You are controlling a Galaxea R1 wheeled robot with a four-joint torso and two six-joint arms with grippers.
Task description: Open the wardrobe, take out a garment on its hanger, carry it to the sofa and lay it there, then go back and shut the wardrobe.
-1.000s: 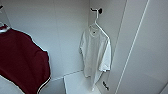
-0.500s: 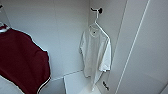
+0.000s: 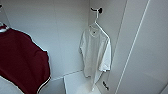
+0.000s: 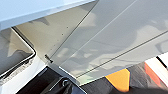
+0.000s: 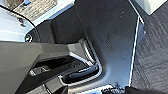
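Observation:
The wardrobe (image 3: 57,32) stands open, with its white inside in front of me. The garment (image 3: 96,55), a white short-sleeved T-shirt, hangs on the slim white hanger (image 3: 98,24). The hanger's hook is caught on a dark peg (image 3: 99,10) high on the right inner wall. A dark part of my left gripper (image 4: 60,85) shows below a white wardrobe panel (image 4: 112,37). In the right wrist view, dark parts of my right gripper (image 5: 77,75) sit over the robot's own body, low above the floor. The sofa is hidden.
A maroon jacket (image 3: 20,60) with white trim hangs at the left of the wardrobe. The open right door (image 3: 147,50) stands close on my right. A white bottom shelf (image 3: 75,82) lies under the T-shirt. Grey carpet (image 5: 152,50) covers the floor.

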